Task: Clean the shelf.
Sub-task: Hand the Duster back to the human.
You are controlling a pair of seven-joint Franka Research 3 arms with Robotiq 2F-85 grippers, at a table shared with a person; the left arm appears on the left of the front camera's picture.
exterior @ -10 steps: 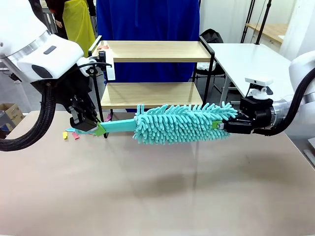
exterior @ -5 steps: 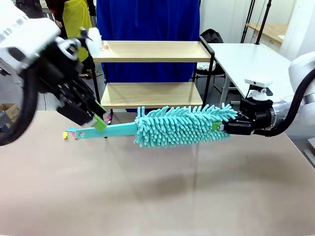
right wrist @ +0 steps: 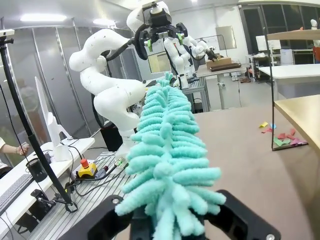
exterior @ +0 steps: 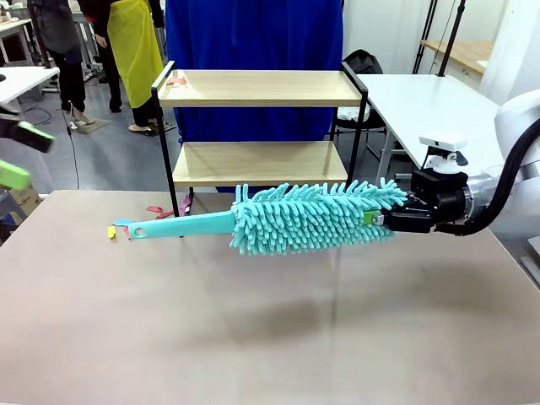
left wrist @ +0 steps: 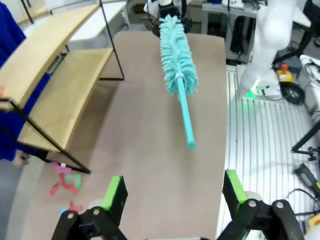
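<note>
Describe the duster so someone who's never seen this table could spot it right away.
Start at the two-tier wooden shelf in a black frame. Just before it, over the tan table, hangs a turquoise fluffy microfibre duster with a flat handle, its fluffy end in the right claw.

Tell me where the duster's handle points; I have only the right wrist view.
Observer: The handle points toward the robot's left, roughly level above the table, with its end free.
Operator: Report the right gripper's grip.
Observer: In the front view the right gripper is shut on the far end of the duster, at the tip of the fluffy head.
Operator: Check the shelf.
Observer: The shelf stands just beyond the duster, and its lower board looks bare.
</note>
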